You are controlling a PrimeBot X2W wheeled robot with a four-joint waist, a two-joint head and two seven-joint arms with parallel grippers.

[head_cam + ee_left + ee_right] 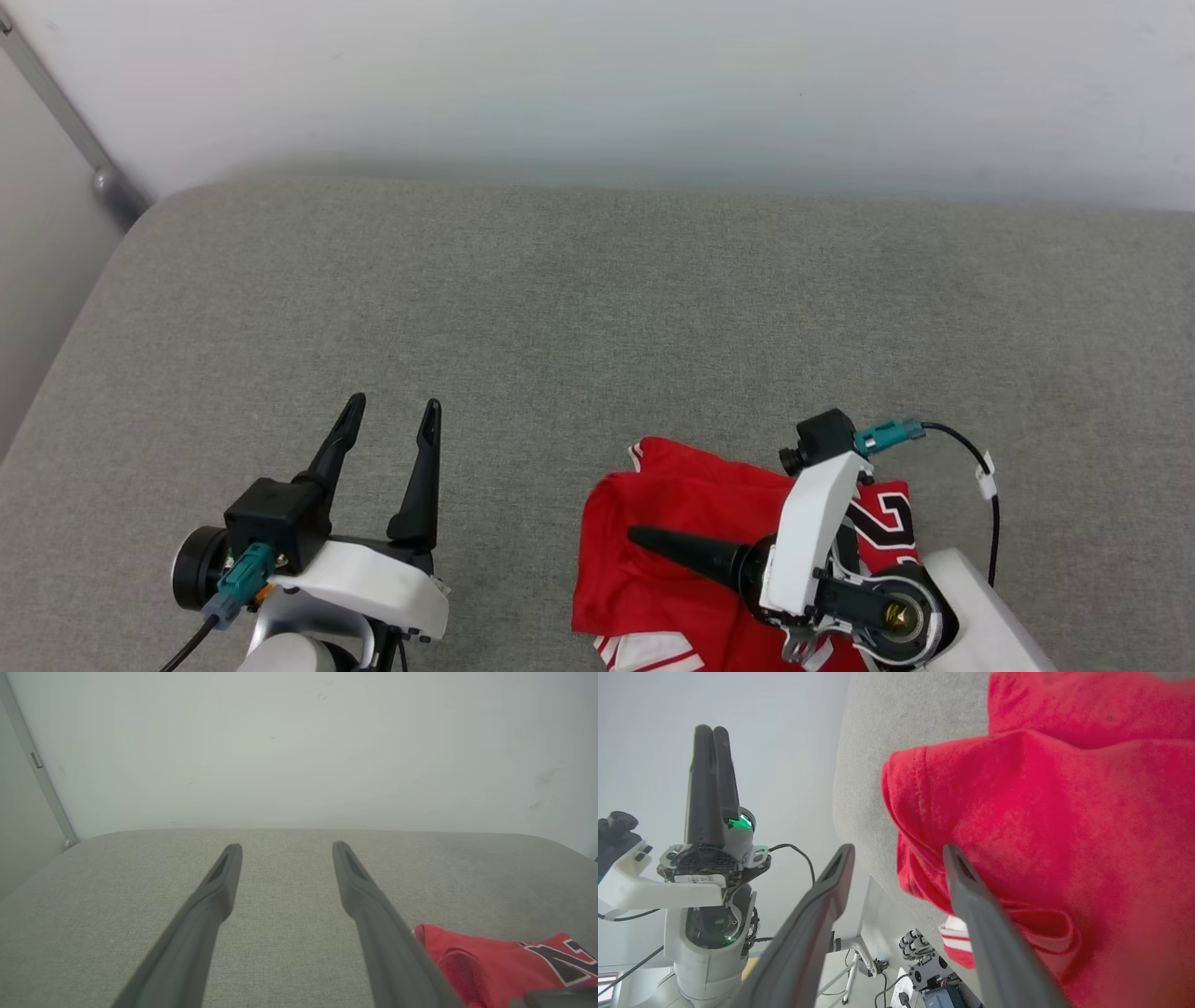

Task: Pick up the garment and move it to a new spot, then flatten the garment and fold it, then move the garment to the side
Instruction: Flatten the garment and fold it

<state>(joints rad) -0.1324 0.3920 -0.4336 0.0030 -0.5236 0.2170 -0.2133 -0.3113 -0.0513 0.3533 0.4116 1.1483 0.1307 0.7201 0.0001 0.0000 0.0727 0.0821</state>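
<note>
The garment (672,495) lies crumpled in a heap at the near right of the grey padded surface (597,299), red with a white striped sleeve at its front edge and black numbers showing. My right gripper (644,539) hovers over it, turned sideways and pointing left. In the right wrist view the right gripper (897,849) is open, one finger (985,914) lying across the garment (1064,812) and a folded edge of cloth in the gap. My left gripper (393,403) stands open at the lower left, holding nothing. The left wrist view shows the left gripper (287,845) over bare fabric, the garment (490,961) to its right.
A white wall (597,84) backs the surface, with a metal pipe (103,177) in the left corner. The surface's left edge (56,355) drops off. Below its front edge, cables and equipment (924,970) sit on the floor. The left arm (705,868) stands apart from the right gripper.
</note>
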